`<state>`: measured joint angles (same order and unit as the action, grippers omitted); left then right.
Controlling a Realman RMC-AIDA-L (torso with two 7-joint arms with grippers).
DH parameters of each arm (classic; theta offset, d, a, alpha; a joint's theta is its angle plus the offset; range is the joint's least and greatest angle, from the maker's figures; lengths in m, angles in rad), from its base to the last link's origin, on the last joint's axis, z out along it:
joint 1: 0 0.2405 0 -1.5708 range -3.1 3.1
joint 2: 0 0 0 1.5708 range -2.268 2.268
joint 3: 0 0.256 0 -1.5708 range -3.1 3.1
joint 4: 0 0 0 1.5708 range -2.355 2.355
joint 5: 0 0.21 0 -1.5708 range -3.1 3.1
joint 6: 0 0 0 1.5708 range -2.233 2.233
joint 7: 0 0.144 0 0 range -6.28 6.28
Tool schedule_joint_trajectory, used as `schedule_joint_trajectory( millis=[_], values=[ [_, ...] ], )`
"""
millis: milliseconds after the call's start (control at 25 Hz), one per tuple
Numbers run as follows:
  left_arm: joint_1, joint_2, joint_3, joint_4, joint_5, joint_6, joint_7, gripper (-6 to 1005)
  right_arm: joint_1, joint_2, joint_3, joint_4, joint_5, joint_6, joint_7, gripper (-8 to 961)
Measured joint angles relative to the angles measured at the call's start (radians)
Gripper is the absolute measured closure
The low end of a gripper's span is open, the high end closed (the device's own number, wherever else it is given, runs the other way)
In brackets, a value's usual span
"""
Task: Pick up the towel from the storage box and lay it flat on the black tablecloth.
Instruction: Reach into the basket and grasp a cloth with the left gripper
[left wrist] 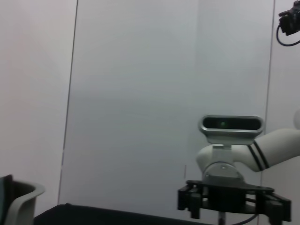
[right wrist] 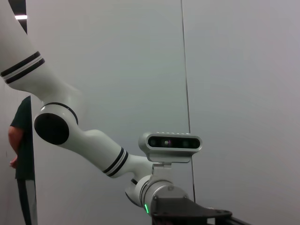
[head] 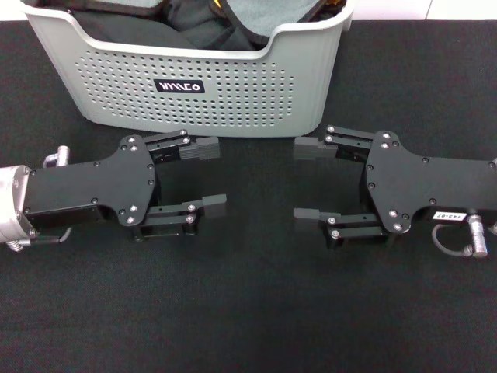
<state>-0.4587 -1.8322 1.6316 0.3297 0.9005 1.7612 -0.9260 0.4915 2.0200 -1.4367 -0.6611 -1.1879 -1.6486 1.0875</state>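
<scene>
The left tool hangs well above the black tablecloth, its two fingers spread wide apart and pointing right, holding nothing. The right tool mirrors it just across a narrow gap, fingers likewise wide apart and pointing left, also holding nothing. Both sit on the near side of the storage box, close to its perforated front wall but not touching it.

The towel is in the box at the far edge of the head view: a grey fleecy face shows at the rim toward the right, with a sliver of orange beside it, bunched among dark folds. The black cloth covers the desk on every side of the box.

The step in hand looks like the reach for the towel; nothing has been lifted yet. To do it well, the tools should probably rise above the rim before travelling far, so the fingers clear the front wall. A grasp on the grey fleece itself, not the dark folds around it, would matter. Taking two well-separated points along one edge would likely help the towel open out and land flat on the cloth nearer than the box.
</scene>
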Motion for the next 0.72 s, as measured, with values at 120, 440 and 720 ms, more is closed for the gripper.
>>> schedule_joint_trajectory(
  millis=[120,440,720],
  values=[
    [0.001,0.001,-0.007,0.000,0.000,-0.013,-0.008,250,-0.001,0.000,-0.002,0.000,-0.003,-0.002,0.000,157],
    [0.006,-0.002,-0.011,0.000,0.000,-0.016,-0.010,253,-0.001,0.001,0.000,0.000,-0.004,-0.004,0.000,158],
    [0.057,-0.051,-0.187,0.018,-0.005,-0.015,0.016,256,-0.027,-0.003,0.018,0.000,-0.002,-0.034,0.000,158]
  ],
)
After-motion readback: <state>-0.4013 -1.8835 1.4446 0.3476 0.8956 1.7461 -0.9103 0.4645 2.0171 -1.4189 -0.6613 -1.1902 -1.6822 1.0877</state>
